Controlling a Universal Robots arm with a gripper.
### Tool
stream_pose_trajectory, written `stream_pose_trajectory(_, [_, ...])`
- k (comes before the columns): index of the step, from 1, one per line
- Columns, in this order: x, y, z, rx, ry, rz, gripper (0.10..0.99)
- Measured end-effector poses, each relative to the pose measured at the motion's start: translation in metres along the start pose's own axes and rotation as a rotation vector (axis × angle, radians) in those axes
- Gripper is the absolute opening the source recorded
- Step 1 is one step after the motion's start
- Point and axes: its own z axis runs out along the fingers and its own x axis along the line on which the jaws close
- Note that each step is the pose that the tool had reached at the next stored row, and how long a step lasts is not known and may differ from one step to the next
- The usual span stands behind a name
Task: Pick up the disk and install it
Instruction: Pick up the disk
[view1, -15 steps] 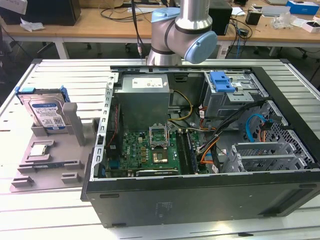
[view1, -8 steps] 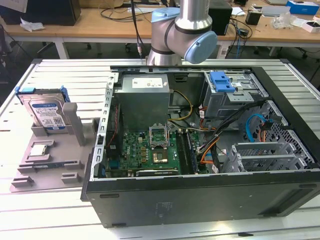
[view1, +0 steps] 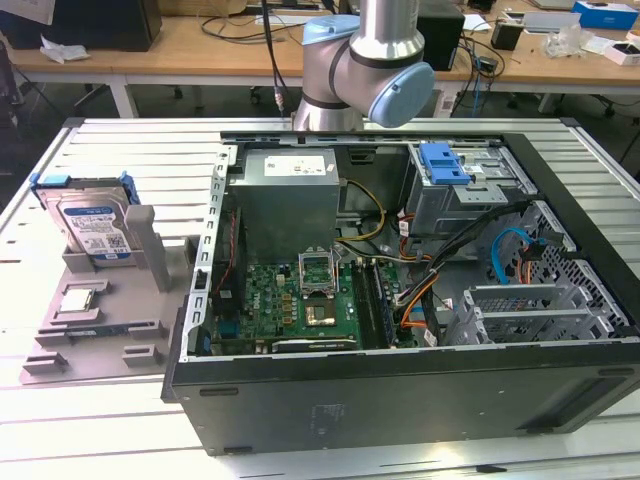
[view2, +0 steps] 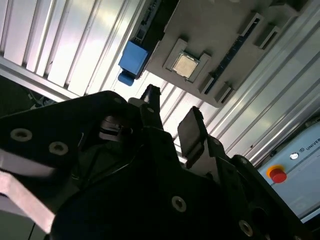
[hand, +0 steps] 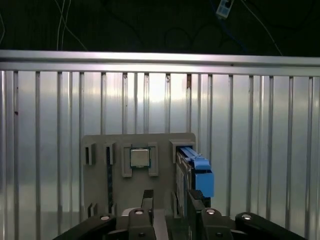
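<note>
**Step in hand: approach for pick-up.** The black two-finger gripper (view2: 171, 103) is open, with a clear gap between its fingers (view2: 192, 127), and it holds nothing. The pick-up is judged not yet done.

**Task item.** The disk (hand: 195, 172), a flat silver hard drive in a blue plastic carrier frame with a white-and-blue label, lies beyond the fingertips and well apart from them. It stands on edge. In the first wrist view it sits in line with one finger, not with the gap. A grasp therefore calls for a sideways correction, so that the carrier passes between the fingers before they close on its flat faces.

**Containers**
- Grey plastic holder tray (hand: 114, 187), beyond the gripper:
  - The disk stands upright in a slot at one end.
  - A small square silver chip (hand: 140, 157) sits in a recess beside the disk, apart from it.
  - The narrow slots on the chip's other side appear vacant.
- Ribbed aluminium desk (hand: 50, 125): carries the tray.
- Open black computer case (view1: 400, 395), just beside the tray, holds:
  - a green motherboard (view1: 300, 295)
  - a grey power supply box (view1: 290, 190)
  - a metal drive cage carrying a bare blue plastic bracket (view1: 445, 163)
</note>
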Motion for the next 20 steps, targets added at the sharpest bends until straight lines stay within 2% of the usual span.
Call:
stream_pose_trajectory(1, [0.0000, 0.0000, 0.0000, 0.000, 0.0000, 0.000, 0.416])
stream_pose_trajectory(3, [0.0000, 0.0000, 0.0000, 0.001, 0.0001, 0.000, 0.541])
stream_pose_trajectory(6, [-0.0002, 0.0001, 0.0001, 0.002, 0.0000, 0.002, 0.541])
stream_pose_trajectory(8, [-0.0005, 0.0000, 0.0007, 0.003, 0.0002, 0.039, 0.541])
stream_pose_trajectory(14, [-0.0018, -0.0002, 0.0007, 0.003, 0.0003, 0.040, 0.541])
stream_pose_trajectory(16, [-0.0042, -0.0002, 0.0008, 0.003, 0.0002, 0.040, 0.541])
stream_pose_trajectory(20, [-0.0141, -0.0003, 0.0010, 0.003, 0.0002, 0.040, 0.541])
